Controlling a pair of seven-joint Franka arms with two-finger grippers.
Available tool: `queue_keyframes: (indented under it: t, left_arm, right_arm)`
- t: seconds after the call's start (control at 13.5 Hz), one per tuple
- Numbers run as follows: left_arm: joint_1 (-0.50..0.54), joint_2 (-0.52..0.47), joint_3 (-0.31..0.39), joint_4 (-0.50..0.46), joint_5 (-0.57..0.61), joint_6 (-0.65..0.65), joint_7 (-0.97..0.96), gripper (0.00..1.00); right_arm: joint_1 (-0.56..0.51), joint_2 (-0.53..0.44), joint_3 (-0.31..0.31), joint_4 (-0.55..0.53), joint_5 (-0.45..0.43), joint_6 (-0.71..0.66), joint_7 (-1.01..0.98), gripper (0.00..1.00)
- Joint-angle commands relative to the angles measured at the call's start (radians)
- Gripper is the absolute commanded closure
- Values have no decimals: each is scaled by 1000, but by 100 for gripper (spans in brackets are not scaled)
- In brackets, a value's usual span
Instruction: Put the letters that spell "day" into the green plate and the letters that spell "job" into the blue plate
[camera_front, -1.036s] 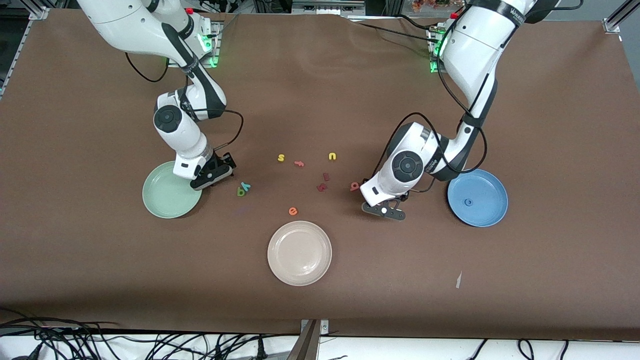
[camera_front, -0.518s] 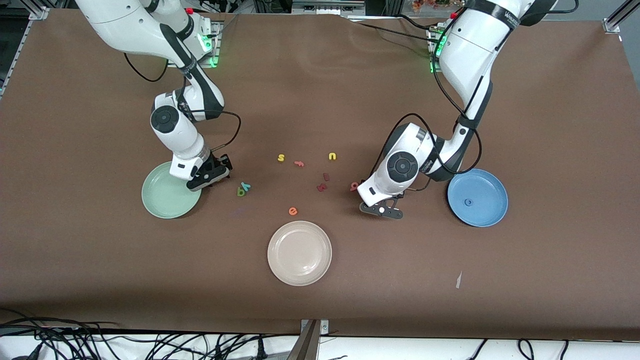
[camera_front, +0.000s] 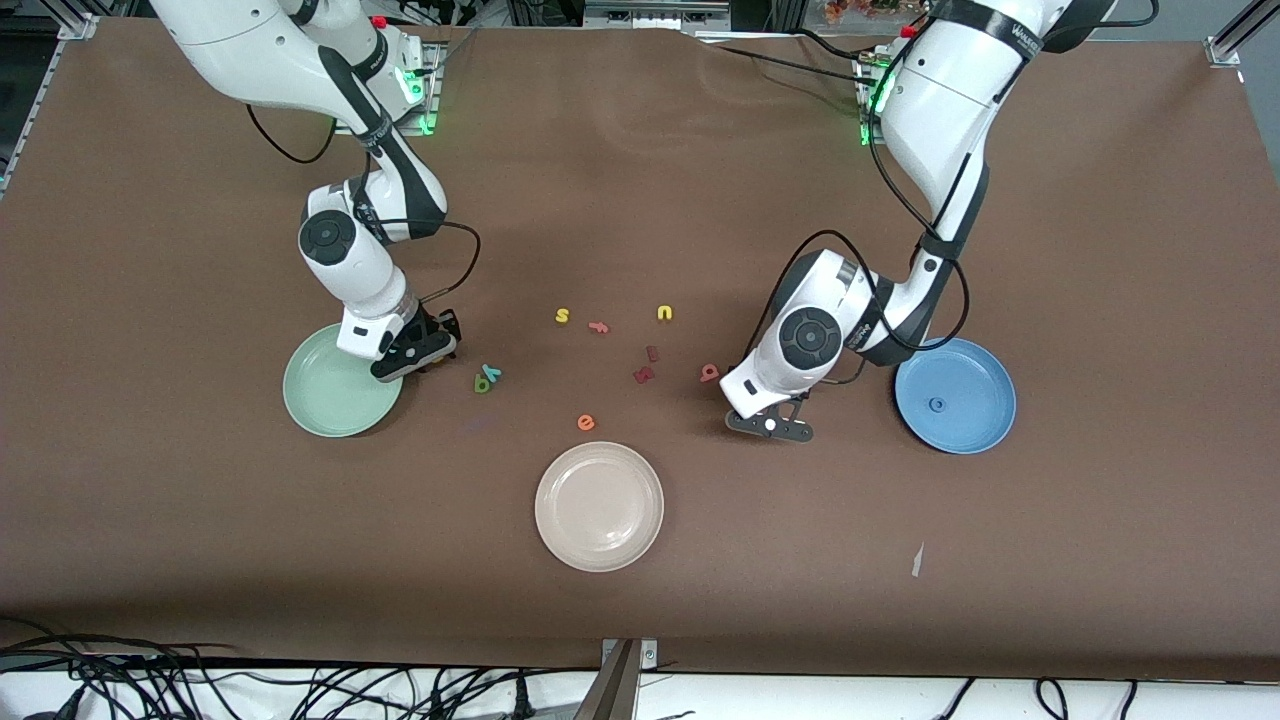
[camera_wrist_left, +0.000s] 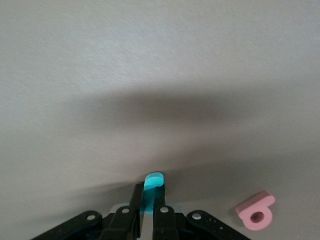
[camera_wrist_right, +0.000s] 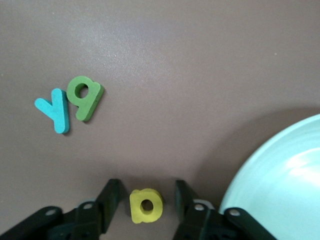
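My left gripper (camera_wrist_left: 149, 192) is shut on the teal "j" (camera_wrist_left: 152, 182) down at the table. The salmon-pink letter (camera_wrist_left: 256, 214) lies beside it, free (camera_front: 709, 373). That hand (camera_front: 768, 423) is between the letter cluster and the blue plate (camera_front: 975, 400), which holds the blue "o" (camera_front: 937, 404). My right gripper (camera_wrist_right: 146, 192) is open around the yellow round-bowled letter (camera_wrist_right: 146, 205), with gaps on both sides, next to the green plate (camera_wrist_right: 280, 180). The dark green letter (camera_wrist_right: 86, 97) and teal "y" (camera_wrist_right: 54, 111) lie together close by.
A cream-white plate (camera_front: 598, 505) sits nearest the front camera. Yellow "s" (camera_front: 562, 316), salmon "f" (camera_front: 598, 326), yellow "u" (camera_front: 665, 313), two dark red letters (camera_front: 645, 373) and an orange "e" (camera_front: 586, 422) lie mid-table. A paper scrap (camera_front: 917, 560) lies near the front.
The left gripper's fingers have closed on the teal "j". The right hand has edged toward the green plate and its fingers have narrowed round the yellow letter.
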Motion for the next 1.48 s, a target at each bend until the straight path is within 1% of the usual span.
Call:
queue_keyframes:
  t: [0.0, 0.22, 0.37, 0.52, 0.67, 0.81, 0.89, 0.96, 1.04, 1.18, 1.26, 1.41]
  left_arm:
    - [53, -56, 1, 22, 12, -109, 50, 100]
    - [174, -127, -2, 17, 10, -252, 261, 100]
    - [237, -147, 4, 2, 39, -297, 375, 100]
    - [325, -164, 3, -3, 91, -344, 510, 100]
    - [401, -155, 3, -3, 105, -351, 611, 100]
    - [420, -123, 3, 3, 108, -346, 627, 100]
    - [420, -101, 3, 11, 108, -346, 627, 70]
    - [420, -98, 3, 12, 107, -346, 627, 10]
    - [419, -104, 3, 20, 107, -348, 616, 0]
    - [406, -110, 1, 49, 92, -354, 598, 0]
    - [399, -110, -6, 58, 85, -357, 555, 0]
    - [338, -107, -20, 60, 43, -352, 393, 0]
  right_arm:
    - [-7, -3, -5, -35, -4, 18, -16, 54]
    - [-7, -5, -5, -37, -4, 18, -16, 67]
    - [-7, -5, -5, -37, -4, 18, -16, 73]
    - [-7, -14, -5, -37, -6, 15, -13, 73]
    - [-7, -37, -5, -35, -4, 5, -17, 73]
    - [-7, -60, -5, -17, -4, -53, -17, 73]
    - [-7, -74, -5, 1, -6, -105, -17, 73]
    - [-7, -91, -5, 35, -6, -174, -19, 73]
    - [-7, -106, -5, 72, -6, -249, -22, 73]
    - [-7, -117, -21, 155, -6, -398, -45, 73]
    - [-7, -115, -45, 179, -6, -428, -80, 73]
    - [-16, -111, -91, 209, -4, -434, -163, 73]
